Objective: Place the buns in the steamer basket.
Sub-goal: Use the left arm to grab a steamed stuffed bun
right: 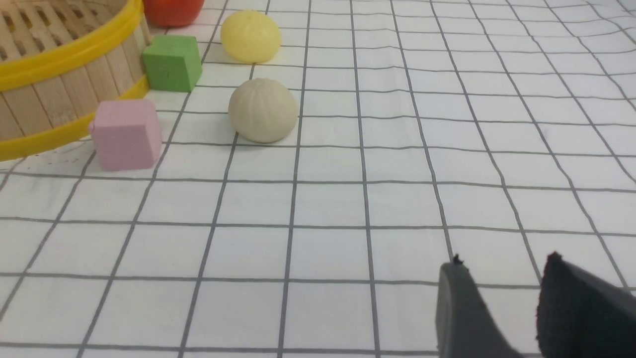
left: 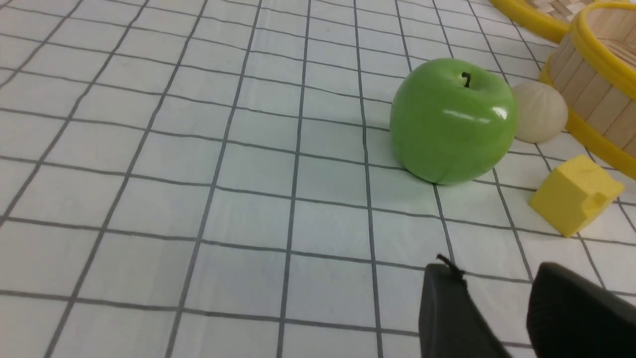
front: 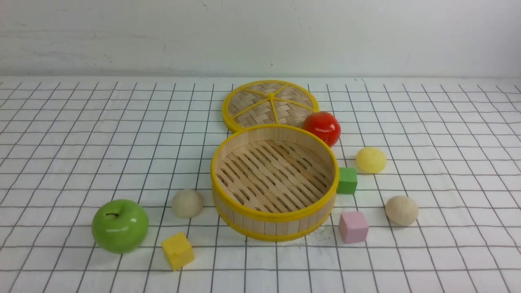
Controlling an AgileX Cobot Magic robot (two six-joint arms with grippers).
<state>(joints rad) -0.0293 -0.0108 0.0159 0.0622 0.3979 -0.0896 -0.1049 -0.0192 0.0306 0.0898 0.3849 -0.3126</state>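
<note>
The steamer basket (front: 274,181) stands empty in the middle of the gridded cloth, its wall also in the left wrist view (left: 591,84) and the right wrist view (right: 54,94). One beige bun (front: 187,203) (left: 539,112) lies left of the basket. Another beige bun (front: 401,210) (right: 262,117) lies to its right. The pale yellow bun (front: 371,160) (right: 250,36) sits further back on the right. My left gripper (left: 497,273) is open over bare cloth, short of the apple. My right gripper (right: 502,263) is open too, well back from the buns. Neither arm shows in the front view.
A green apple (front: 119,226) (left: 453,121) and yellow cube (front: 178,250) (left: 575,194) lie left of the basket. A green cube (front: 346,180), pink cube (front: 353,226) and red tomato (front: 322,128) lie on its right. The woven lid (front: 270,105) lies behind.
</note>
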